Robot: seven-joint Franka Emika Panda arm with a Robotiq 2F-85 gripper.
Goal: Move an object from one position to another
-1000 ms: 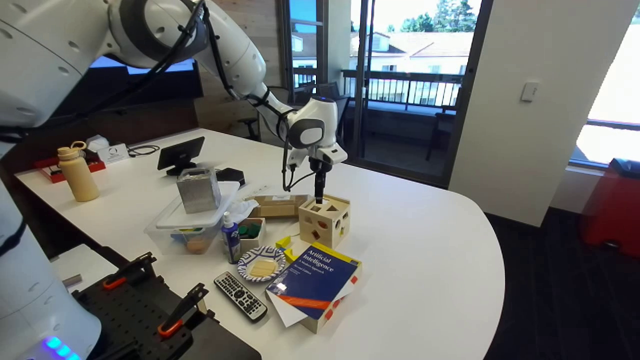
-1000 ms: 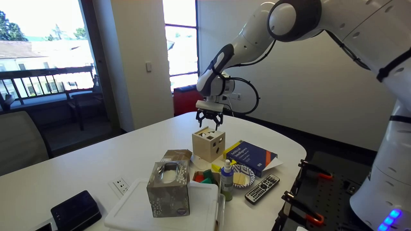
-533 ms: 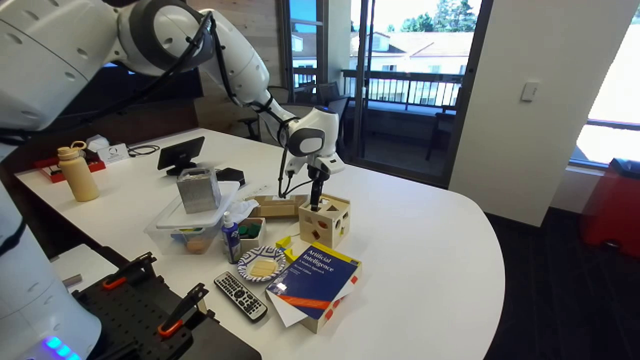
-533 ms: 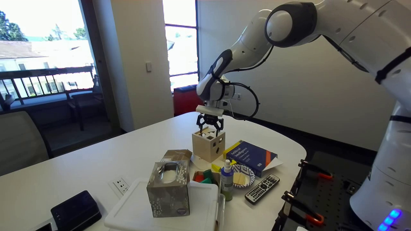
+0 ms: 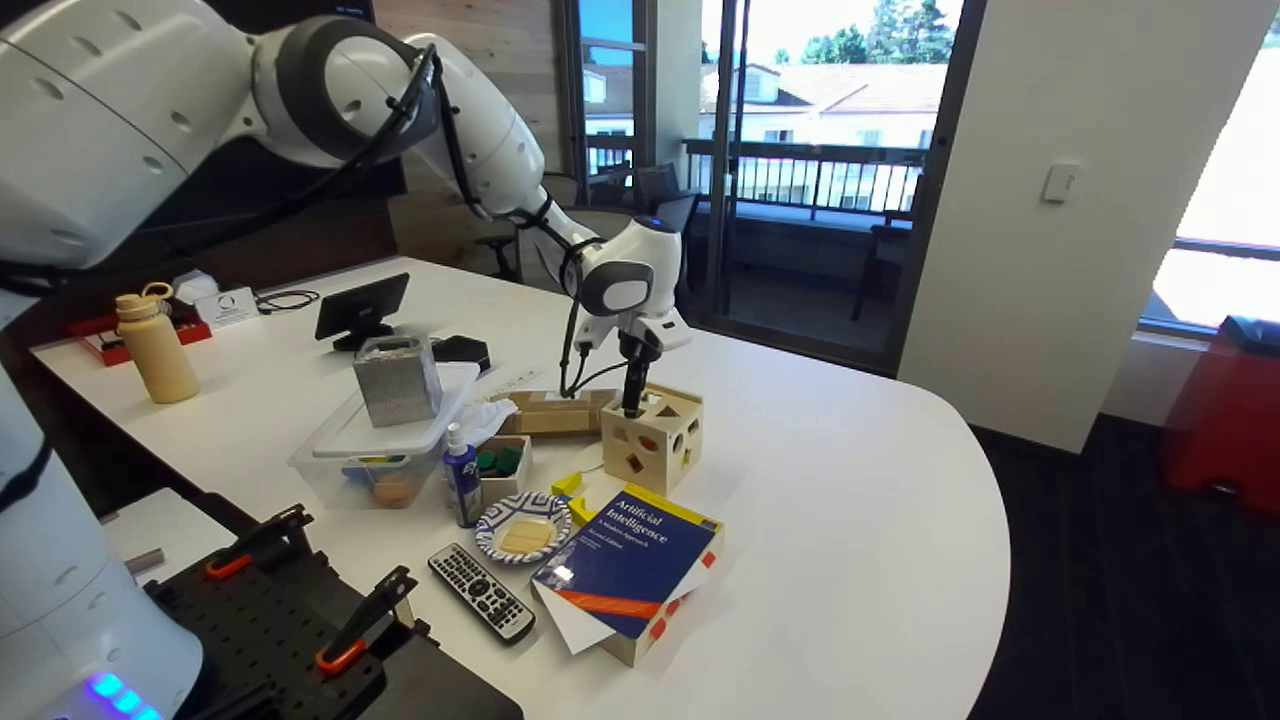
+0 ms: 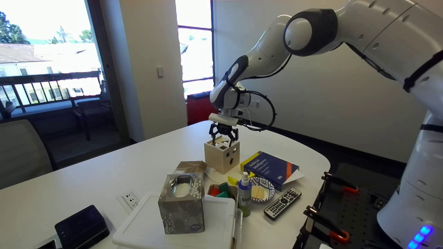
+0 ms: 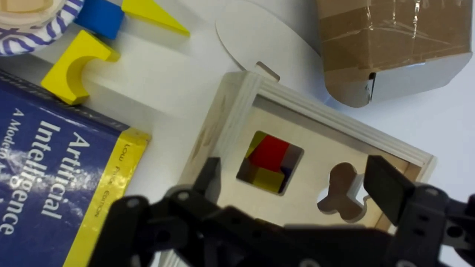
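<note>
Right over the wooden box (image 6: 219, 157) with a widely spread gripper (image 6: 222, 144); pinching nothing, as far as visible, with a stretch of top panel (image 7: 310, 163) with holes in it between the fingers (image 7: 387, 189) in the wrist view; very near the top in both exterior views, but touching or just clear, impossible to tell!

Not told which object to move; most likely this box, judging by the aim; standing upright on the table (image 5: 850, 500), roughly between the cardboard box (image 7: 393, 33) and the book (image 5: 635, 555), near both; through the square hole (image 7: 270, 163), showing a red block (image 7: 272, 148) and a yellow block (image 7: 268, 180) inside.

Call it the grasp stage, then; not yet a lift, not yet a carry, by this reading; so at the early end of the job, with the whole move left to do.

Next up: picking a good bite; probably facing too wide a box to straddle, so perhaps better to take the rim (image 7: 341, 123); lining up one finger on each side of that, dipping slightly lower if short, then squeezing firmly before any lift; expect an uneven hang from a one-sided hold, plus a rattle from loose blocks! Better raised than dragged, too; close by in the wrist view, a yellow arch (image 7: 76, 66), beside the book; easy to knock with a low sideways slide; so up first, then across.
</note>
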